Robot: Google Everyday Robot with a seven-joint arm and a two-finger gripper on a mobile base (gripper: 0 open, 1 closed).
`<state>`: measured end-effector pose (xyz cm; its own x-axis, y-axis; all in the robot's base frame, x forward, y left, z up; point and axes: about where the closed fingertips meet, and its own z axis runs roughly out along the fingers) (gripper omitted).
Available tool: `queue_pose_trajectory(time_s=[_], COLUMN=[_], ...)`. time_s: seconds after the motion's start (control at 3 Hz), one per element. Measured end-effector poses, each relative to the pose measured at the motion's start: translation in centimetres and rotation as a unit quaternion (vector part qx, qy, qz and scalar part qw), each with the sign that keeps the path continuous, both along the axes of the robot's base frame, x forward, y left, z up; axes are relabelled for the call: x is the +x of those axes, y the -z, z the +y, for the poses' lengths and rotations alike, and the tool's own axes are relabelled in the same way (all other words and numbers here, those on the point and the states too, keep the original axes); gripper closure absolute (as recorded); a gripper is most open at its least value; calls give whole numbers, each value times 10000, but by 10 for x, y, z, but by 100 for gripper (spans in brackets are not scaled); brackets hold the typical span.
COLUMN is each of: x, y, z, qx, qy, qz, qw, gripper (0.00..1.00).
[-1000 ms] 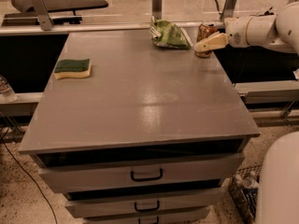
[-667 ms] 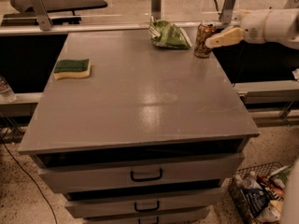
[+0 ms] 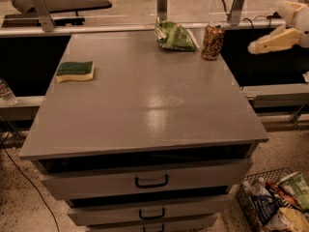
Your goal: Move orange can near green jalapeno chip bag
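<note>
The orange can [image 3: 213, 41] stands upright at the far right of the grey table top [image 3: 145, 100], just right of the green jalapeno chip bag [image 3: 175, 36], with a small gap between them. The crumpled bag lies at the table's far edge. My gripper [image 3: 256, 47] hangs in the air off the table's right side, well right of the can and apart from it. It holds nothing.
A green-and-yellow sponge [image 3: 75, 71] lies at the far left of the table. Drawers [image 3: 151, 181] run below the front edge. A wire basket of snack bags [image 3: 275, 202] sits on the floor at the lower right. A plastic bottle [image 3: 6, 92] stands at the left.
My gripper has pulled back to the right, off the table. The can stays standing next to the chip bag.
</note>
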<state>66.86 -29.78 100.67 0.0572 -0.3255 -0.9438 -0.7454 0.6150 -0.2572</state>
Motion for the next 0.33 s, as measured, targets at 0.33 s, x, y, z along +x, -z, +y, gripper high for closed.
queue_pose_trajectory(time_s=[0.33], x=[-14], y=[8], z=[7], qx=[-53], qy=[-282], qz=[143], qw=[9995], gripper=[0])
